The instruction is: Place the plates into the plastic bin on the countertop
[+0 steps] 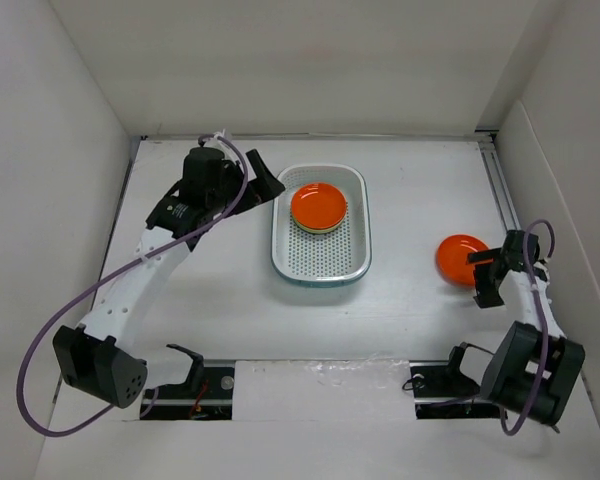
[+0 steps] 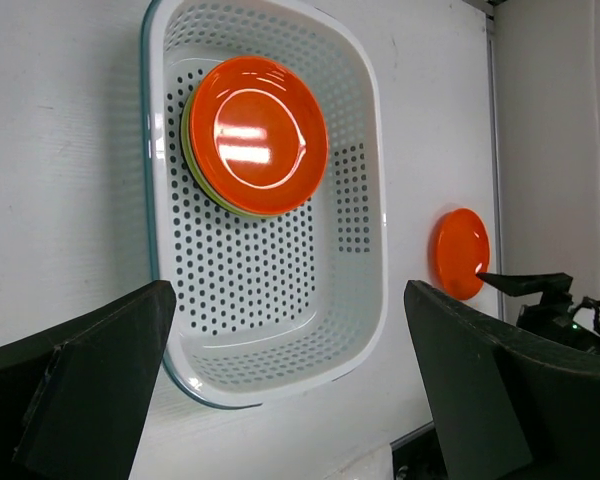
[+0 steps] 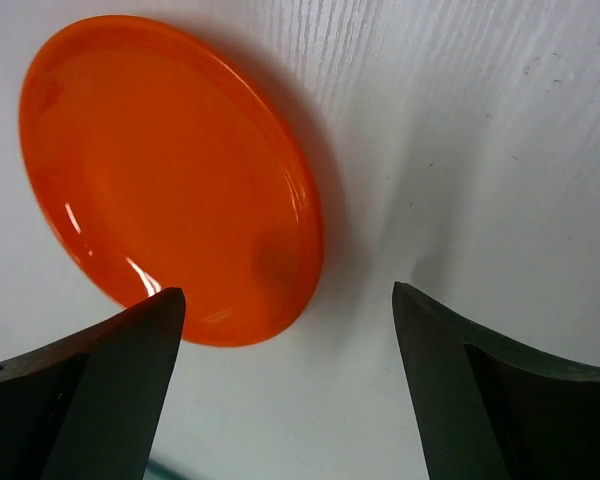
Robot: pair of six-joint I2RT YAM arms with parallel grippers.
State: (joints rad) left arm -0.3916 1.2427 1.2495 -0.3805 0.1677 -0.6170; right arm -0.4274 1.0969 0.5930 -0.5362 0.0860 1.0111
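Right gripper (image 3: 288,295) stands open and empty just beside an orange plate (image 3: 165,170) on the countertop (image 3: 480,150); left gripper (image 2: 288,290), open too, hovers by the bin (image 2: 365,330) holding stacked plates (image 2: 255,135)

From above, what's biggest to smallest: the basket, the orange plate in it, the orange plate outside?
1. The plastic bin, biggest.
2. The orange plate in the bin and the orange plate outside it look alike; can't rank them.
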